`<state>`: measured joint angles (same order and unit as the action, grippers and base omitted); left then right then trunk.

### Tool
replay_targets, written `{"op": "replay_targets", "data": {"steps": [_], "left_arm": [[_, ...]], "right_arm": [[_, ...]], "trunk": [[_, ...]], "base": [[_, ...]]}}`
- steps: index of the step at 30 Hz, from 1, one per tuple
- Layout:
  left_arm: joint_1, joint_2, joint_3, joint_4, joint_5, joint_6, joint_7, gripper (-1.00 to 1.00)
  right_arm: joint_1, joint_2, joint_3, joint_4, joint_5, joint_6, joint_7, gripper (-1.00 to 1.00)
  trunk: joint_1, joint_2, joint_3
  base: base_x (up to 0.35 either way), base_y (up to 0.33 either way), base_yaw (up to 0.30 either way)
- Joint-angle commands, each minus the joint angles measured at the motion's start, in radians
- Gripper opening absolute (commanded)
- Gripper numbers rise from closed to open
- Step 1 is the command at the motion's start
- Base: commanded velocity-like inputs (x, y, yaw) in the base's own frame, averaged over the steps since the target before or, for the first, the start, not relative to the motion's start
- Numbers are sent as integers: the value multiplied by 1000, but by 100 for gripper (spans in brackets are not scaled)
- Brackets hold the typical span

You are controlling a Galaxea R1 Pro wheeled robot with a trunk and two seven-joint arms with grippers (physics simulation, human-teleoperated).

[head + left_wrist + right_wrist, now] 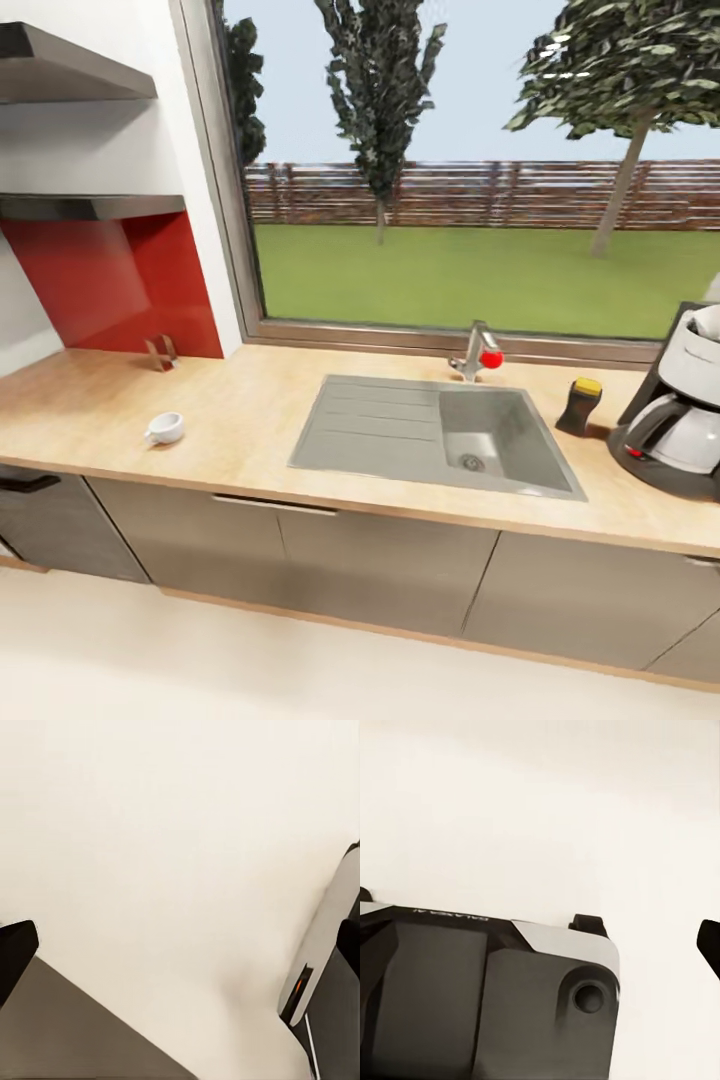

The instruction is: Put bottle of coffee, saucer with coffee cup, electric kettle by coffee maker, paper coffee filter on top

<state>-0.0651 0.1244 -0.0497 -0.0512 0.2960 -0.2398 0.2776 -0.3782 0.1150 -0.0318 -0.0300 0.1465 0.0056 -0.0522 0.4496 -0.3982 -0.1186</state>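
Note:
On the kitchen countertop (250,410), the coffee maker (680,420) stands at the far right, cut by the picture's edge. A white rounded shape (708,322) sits on its top; I cannot tell whether it is the paper coffee filter. The bottle of coffee (580,405) stands just left of the machine, upright. The coffee cup (165,428) rests far off on the counter's left part. Saucer, electric kettle and the bottle's kitchen shelf place are out of view. My left gripper (180,945) and right gripper (536,919) hang open over pale floor, holding nothing.
A steel sink (380,425) with a red-knobbed faucet (480,352) lies mid-counter. A small stand (160,352) sits by the red backsplash, under two grey wall shelves (90,205). Grey cabinets (380,570) run below. The robot's dark base (495,997) is under the right gripper.

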Motion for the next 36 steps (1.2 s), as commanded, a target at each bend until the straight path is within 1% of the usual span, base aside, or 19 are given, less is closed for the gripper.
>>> {"op": "replay_targets", "data": {"steps": [1, 26, 36], "left_arm": [[-1, 0, -6, 1, 6, -2, 2, 100], [-1, 1, -6, -4, 6, -3, 0, 100], [-1, 0, -7, -5, 6, -1, -1, 100]], "right_arm": [[-1, 0, -4, 0, 10, 1, -5, 100], [-1, 1, -3, 0, 10, 1, -5, 100], [-1, 0, -4, 0, 10, 1, -6, 100]], "trunk": [[1, -2, -3], [1, -2, -23], [1, -2, -32]], "base": [[0, 304, 267], [1, 304, 267], [116, 304, 263]]}}
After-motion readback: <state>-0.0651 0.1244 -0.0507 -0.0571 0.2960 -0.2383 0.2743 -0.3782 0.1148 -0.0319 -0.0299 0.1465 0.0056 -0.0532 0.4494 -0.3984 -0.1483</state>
